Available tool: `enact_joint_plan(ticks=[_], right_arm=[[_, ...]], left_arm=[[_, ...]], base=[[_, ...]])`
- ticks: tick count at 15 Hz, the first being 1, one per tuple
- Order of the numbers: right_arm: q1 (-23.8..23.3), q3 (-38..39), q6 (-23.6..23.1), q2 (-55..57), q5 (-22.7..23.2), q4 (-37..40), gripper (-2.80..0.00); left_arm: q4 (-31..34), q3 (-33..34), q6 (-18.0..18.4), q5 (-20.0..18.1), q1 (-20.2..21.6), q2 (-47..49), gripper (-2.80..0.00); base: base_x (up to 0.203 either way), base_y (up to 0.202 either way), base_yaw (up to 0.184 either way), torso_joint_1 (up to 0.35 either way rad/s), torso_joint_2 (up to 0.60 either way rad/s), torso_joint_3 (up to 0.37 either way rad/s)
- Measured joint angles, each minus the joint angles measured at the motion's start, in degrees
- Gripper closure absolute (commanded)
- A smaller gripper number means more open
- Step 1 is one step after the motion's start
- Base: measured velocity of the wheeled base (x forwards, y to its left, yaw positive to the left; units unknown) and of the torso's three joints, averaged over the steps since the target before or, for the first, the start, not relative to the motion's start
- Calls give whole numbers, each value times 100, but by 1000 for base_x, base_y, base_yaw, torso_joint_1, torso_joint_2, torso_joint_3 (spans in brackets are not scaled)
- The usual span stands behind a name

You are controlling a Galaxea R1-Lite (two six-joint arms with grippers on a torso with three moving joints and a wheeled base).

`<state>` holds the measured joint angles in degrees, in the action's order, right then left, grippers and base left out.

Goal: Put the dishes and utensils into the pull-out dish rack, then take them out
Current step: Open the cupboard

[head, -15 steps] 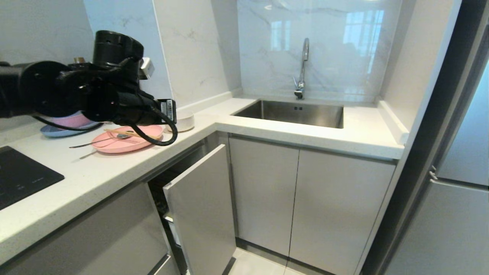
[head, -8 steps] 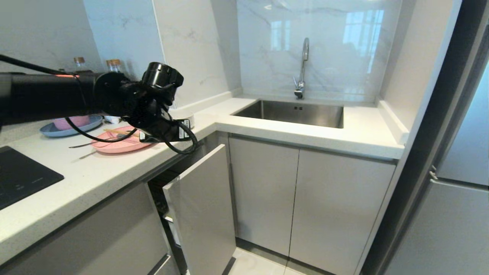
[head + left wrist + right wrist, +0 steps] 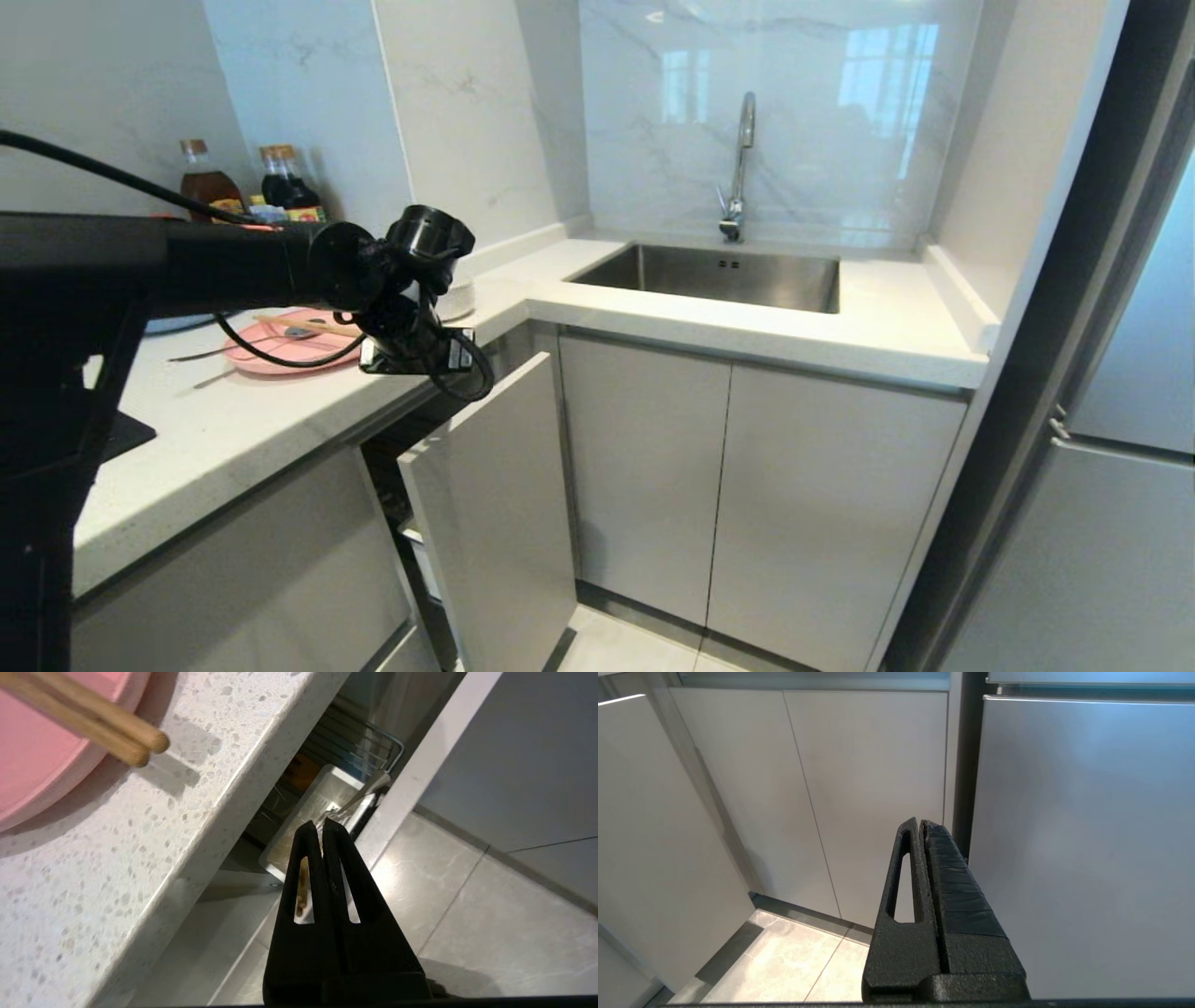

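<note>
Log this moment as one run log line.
left gripper: shut, empty, above gap of pull-out dish rack | right gripper: shut, parked | plate, chopsticks: on counter

Left gripper (image 3: 415, 359), fingers hidden, over the countertop (image 3: 243, 425) edge. Beside it: pink plate (image 3: 289, 347) bearing chopsticks (image 3: 303, 324), white bowl (image 3: 457, 301). Below: pull-out dish rack (image 3: 490, 513), partly open.

1. One pink plate (image 3: 289, 347) near the countertop (image 3: 233, 420) front edge.
2. Two wooden chopsticks (image 3: 303, 324) lying on it.
3. One white bowl (image 3: 457, 301) beside it.
4. Two sauce bottles (image 3: 245, 184) at the back wall.
5. One faucet (image 3: 738, 168).
</note>
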<state>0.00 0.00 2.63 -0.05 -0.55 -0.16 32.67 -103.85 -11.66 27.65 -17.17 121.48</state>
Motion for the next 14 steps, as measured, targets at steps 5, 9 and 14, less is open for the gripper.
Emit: enact_joint_plan(ticks=[5,9,14], right_arm=[[0,0,0,0,-3,0,0],[0,0,0,0,-5,0,0],[0,0,0,1,-5,0,0]], left_arm=[[-25,-25,215,-23,92,382,0],[-26,-45,230,-26,106,581,0],[-23,-37,350,-200,102,715,0]], base=[[0,0,0,0,0,0],[0,0,0,0,0,0],[0,0,0,0,0,0]])
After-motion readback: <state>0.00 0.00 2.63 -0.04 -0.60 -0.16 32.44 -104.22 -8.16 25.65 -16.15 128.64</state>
